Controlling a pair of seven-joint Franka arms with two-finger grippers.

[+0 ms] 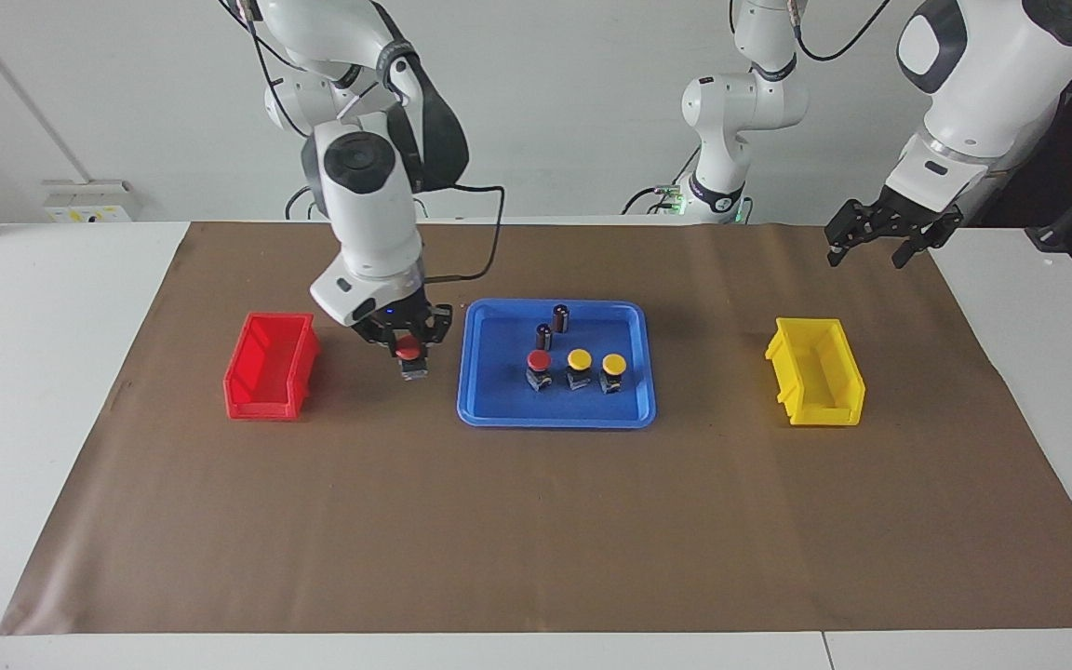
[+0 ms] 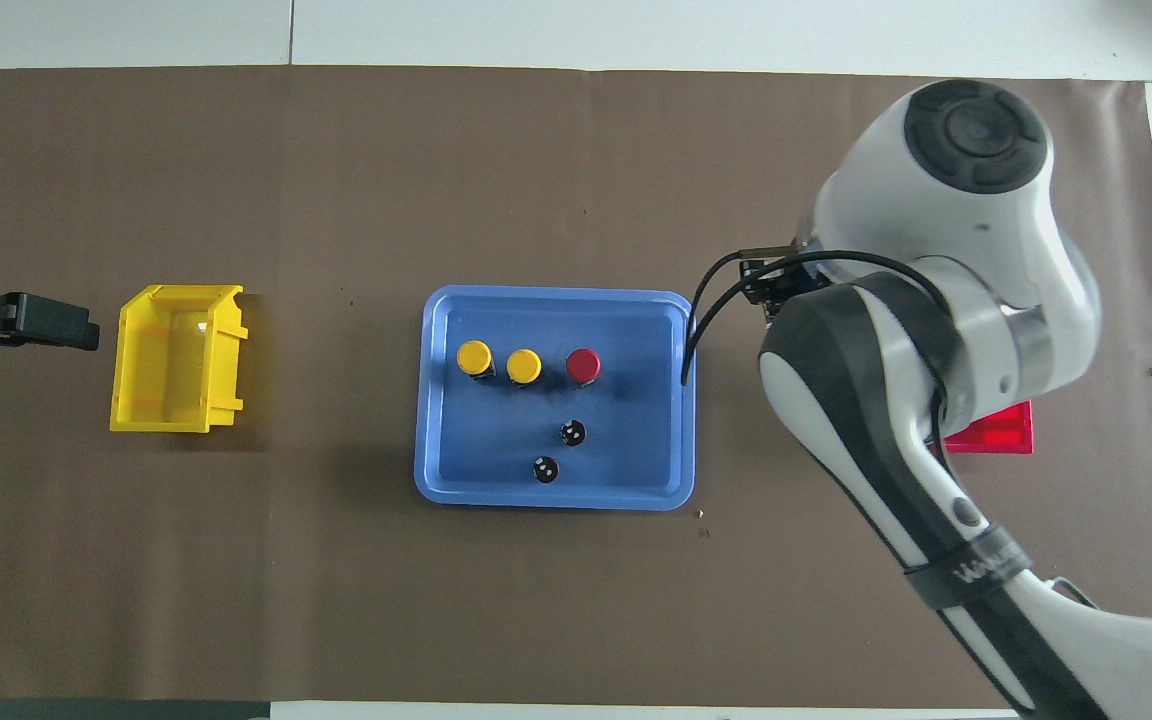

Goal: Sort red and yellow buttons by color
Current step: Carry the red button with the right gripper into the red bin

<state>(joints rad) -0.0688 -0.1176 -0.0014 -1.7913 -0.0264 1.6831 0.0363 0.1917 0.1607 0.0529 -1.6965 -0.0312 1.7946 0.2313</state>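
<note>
My right gripper (image 1: 411,365) is shut on a red button (image 1: 408,348) and holds it well above the brown paper, between the blue tray (image 1: 555,419) and the red bin (image 1: 271,366). In the overhead view the right arm hides this gripper and its button. One red button (image 1: 539,361) (image 2: 583,366) and two yellow buttons (image 1: 579,359) (image 1: 613,364) stand in a row in the tray; the yellow ones also show in the overhead view (image 2: 524,366) (image 2: 474,357). My left gripper (image 1: 868,256) (image 2: 36,320) waits open and empty, raised at the left arm's end of the table by the yellow bin (image 1: 817,370).
Two dark capless cylinders (image 1: 560,317) (image 1: 543,336) stand in the tray (image 2: 556,500), nearer to the robots than the buttons. The red bin (image 2: 996,432) is mostly hidden under the right arm in the overhead view. The yellow bin (image 2: 176,358) holds nothing.
</note>
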